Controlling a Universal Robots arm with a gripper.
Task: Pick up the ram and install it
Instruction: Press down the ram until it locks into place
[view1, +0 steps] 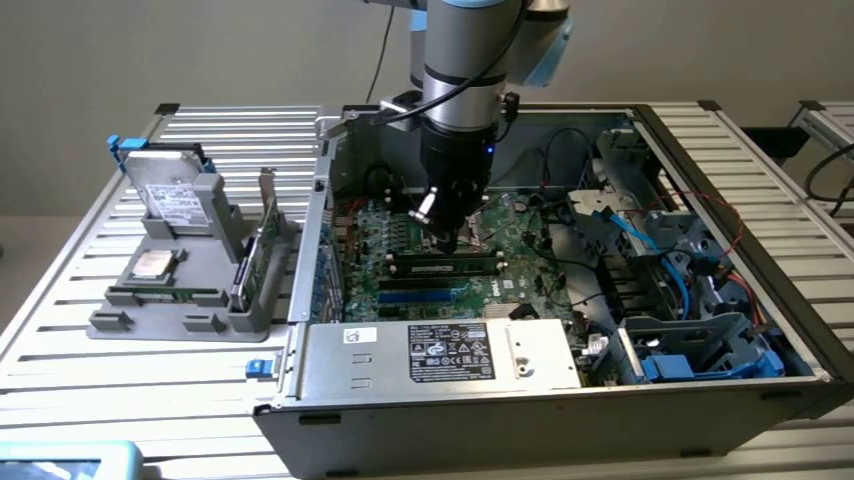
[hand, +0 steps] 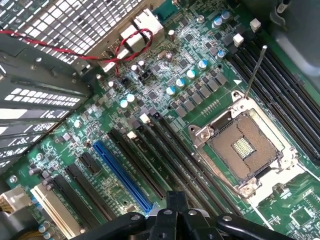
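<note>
A: Where does the gripper stand?

B: It hangs inside the open computer case, low over the green motherboard, with the arm coming straight down from above. In the wrist view the gripper shows as black fingers drawn together, with nothing seen between them.

A: And the ram?

B: The ram lies just below the gripper's tip, a thin stick with dark chips lying along one of the memory slots. Whether it is fully seated cannot be told. The gripper is close above it, apart from it as far as the exterior view lets one judge.

A: What else lies near the gripper?

B: In the wrist view, the open processor socket with its metal frame sits beside the gripper, and long black slots and a blue slot run away from it. Red wires loop farther off by the perforated case wall.

A: And outside the case?

B: Well away from the gripper, toward the exterior view's left, a grey holder stands on the slatted desk, carrying a drive and a processor. The power supply with its label lies nearer the camera than the gripper.
</note>
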